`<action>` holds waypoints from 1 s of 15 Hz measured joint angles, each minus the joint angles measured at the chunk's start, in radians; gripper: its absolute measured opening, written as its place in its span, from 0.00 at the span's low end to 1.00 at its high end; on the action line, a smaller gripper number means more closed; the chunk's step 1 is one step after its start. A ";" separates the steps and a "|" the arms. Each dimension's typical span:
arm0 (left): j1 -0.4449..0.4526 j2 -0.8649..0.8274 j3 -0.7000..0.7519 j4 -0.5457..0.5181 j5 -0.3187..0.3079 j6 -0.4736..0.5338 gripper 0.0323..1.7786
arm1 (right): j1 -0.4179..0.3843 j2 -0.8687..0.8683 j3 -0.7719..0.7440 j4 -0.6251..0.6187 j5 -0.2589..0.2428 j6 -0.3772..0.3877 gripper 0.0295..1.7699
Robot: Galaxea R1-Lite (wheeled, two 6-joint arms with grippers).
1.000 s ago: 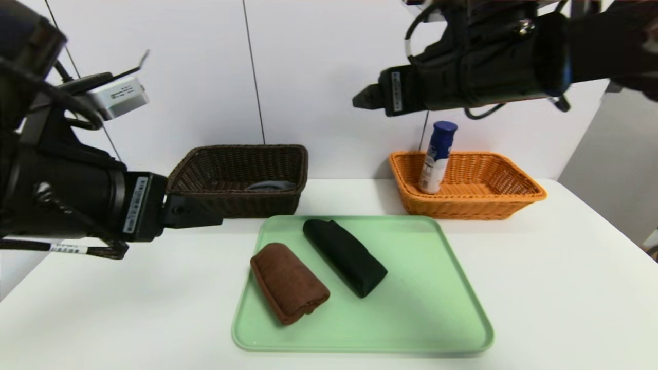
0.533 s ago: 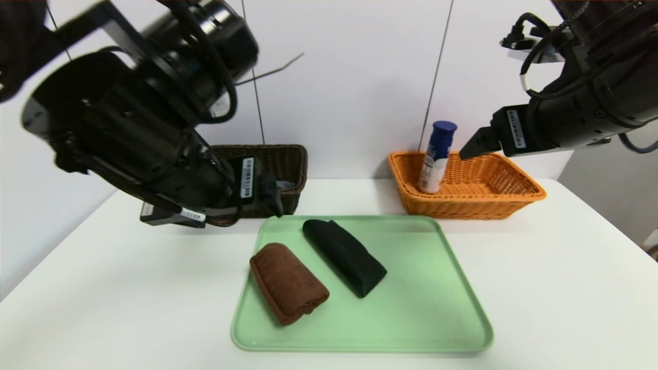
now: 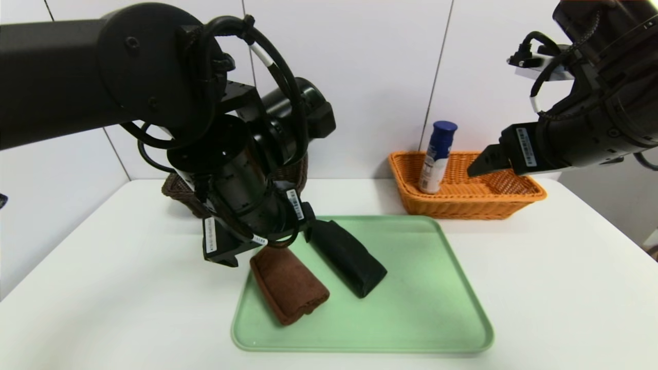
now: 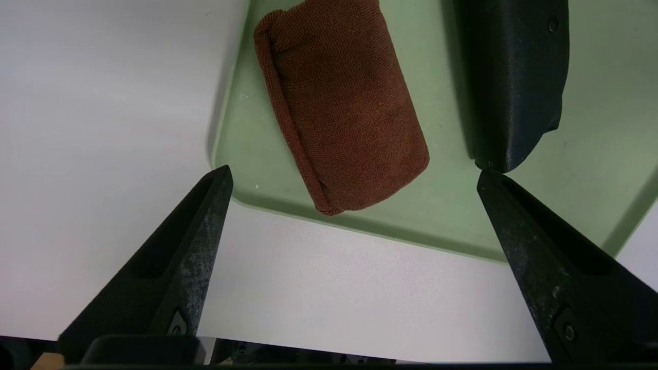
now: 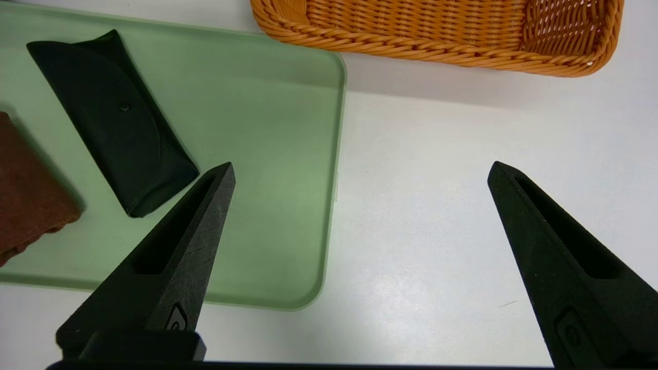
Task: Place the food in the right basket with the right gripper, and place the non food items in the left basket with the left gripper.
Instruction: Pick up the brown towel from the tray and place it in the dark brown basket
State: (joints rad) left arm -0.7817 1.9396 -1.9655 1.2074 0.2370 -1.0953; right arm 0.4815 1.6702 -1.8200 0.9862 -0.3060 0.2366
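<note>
Directly beneath spread left pincer (image 4: 354, 177), brown towel (image 4: 342, 100), on tray (image 4: 591, 154)

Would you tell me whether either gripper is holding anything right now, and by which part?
Nothing is held. The left gripper is open above the brown towel; the right gripper is open and empty.

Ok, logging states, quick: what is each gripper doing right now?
Left gripper: open, empty, above the brown towel.
Right gripper: open, empty.
</note>
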 joint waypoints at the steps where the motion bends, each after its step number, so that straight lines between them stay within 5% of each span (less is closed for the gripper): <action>1: -0.002 0.009 -0.001 -0.002 -0.002 -0.019 0.95 | 0.003 -0.003 0.005 -0.003 0.000 0.001 0.96; 9: -0.006 0.037 0.009 0.003 -0.128 -0.141 0.95 | 0.030 -0.044 0.057 -0.004 -0.007 0.000 0.96; 15: 0.007 0.063 0.030 0.005 -0.140 -0.142 0.95 | 0.050 -0.070 0.063 -0.006 -0.026 0.003 0.96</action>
State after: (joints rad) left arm -0.7745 2.0021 -1.9353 1.2123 0.0974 -1.2372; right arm 0.5315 1.6004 -1.7568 0.9798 -0.3319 0.2394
